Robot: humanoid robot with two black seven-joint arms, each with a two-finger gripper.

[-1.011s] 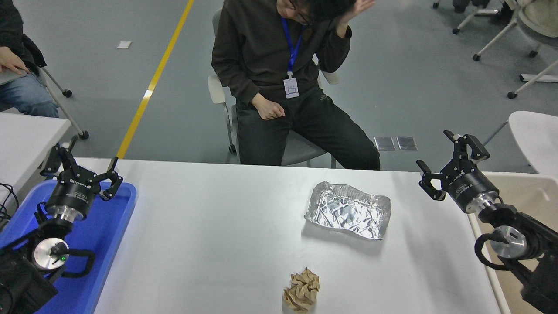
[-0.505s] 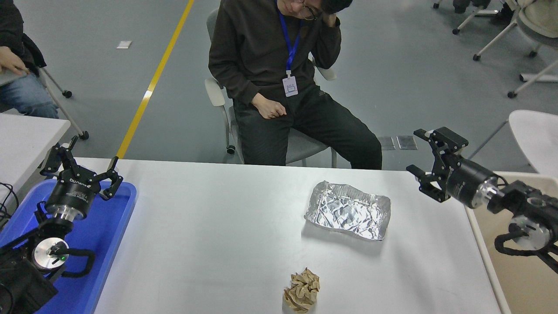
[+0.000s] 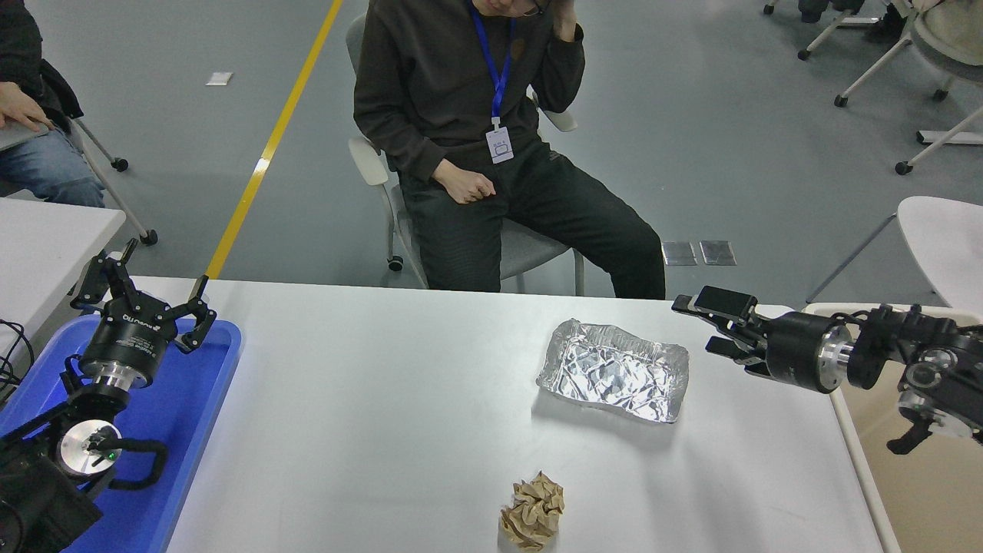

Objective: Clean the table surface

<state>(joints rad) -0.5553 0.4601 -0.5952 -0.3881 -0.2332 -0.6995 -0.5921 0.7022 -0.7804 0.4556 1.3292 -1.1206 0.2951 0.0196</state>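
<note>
The table surface (image 3: pixel 384 399) is a wide white tabletop. A crumpled silver foil tray (image 3: pixel 613 370) lies on it right of centre, and a ball of crumpled brown paper (image 3: pixel 532 511) sits near the front edge. My right gripper (image 3: pixel 695 326) comes in level from the right and points left. It is open and empty, just beyond the foil tray's far right corner, and I cannot tell if they touch. My left gripper (image 3: pixel 150 290) is parked at the lower left, open above the blue tray (image 3: pixel 192 430).
A beige bin (image 3: pixel 906 476) stands against the table's right edge under my right arm. A person (image 3: pixel 476 115) sits on a chair at the far side. A smaller white table (image 3: pixel 46 238) is at the left, and a white chair (image 3: pixel 944 246) at the right.
My right gripper has swung left and down and turned from pointing up to pointing left, ending by the foil tray's corner. The seated person has shifted left. The left arm has not moved.
</note>
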